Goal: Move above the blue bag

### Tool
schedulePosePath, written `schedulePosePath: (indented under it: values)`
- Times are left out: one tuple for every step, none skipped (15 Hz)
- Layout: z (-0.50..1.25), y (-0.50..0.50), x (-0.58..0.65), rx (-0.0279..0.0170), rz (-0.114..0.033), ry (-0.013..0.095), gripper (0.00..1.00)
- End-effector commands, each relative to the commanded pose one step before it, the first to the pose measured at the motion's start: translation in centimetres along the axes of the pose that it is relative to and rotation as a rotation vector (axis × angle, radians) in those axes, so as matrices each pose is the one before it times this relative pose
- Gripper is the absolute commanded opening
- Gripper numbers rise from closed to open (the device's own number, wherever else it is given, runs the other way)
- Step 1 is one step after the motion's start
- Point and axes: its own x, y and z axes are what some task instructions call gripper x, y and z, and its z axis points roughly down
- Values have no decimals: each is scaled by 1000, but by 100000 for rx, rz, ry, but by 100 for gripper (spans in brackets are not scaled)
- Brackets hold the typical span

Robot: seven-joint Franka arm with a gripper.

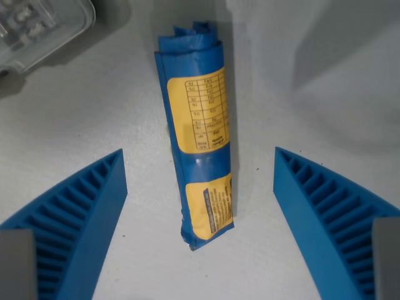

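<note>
Blue, rolled, yellow-labelled, the bag (200, 131) is seen lying on the tabletop (100, 112), centred between the spread fingers of the empty tool (200, 187). If the tool is lowered carelessly, the bag could be struck.

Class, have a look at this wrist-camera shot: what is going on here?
A robot gripper hangs open above a rolled blue bag with yellow labels, lying on a pale grey surface. Its two blue ribbed fingers flank the bag, one on each side, and touch nothing. A clear plastic container sits at the wrist view's top left, apart from the bag.
</note>
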Motion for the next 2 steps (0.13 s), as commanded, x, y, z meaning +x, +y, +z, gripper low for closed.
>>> schedulePosePath:
  values:
    - [153, -230, -706, -9221, -2860, 4763, 100]
    - [0, 0, 0, 0, 0, 0, 100]
